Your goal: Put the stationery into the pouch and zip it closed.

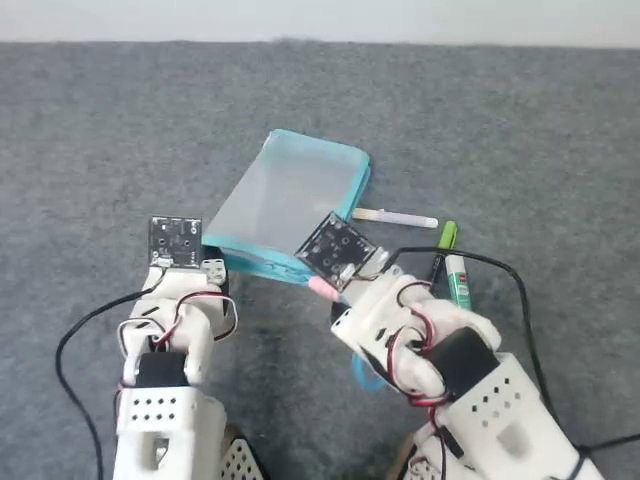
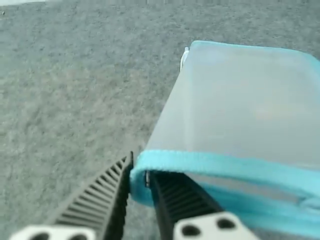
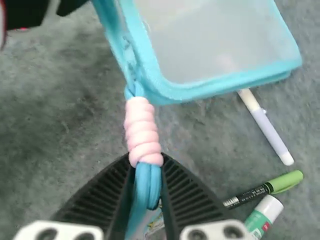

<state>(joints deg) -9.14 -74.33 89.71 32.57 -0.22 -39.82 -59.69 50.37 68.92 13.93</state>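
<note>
The translucent pouch with teal trim lies mid-table. My left gripper is at its near left corner, and in the left wrist view the gripper is shut on the pouch's teal edge. My right gripper is shut on the teal zipper strap just below its pink pull, at the near right corner of the pouch. On the carpet beside the pouch lie a lavender pen, a green marker and a white-and-green tube.
Grey carpet covers the whole table. The right arm's black cable loops over the marker and the tube. The same pen, marker and tube lie close to my right gripper.
</note>
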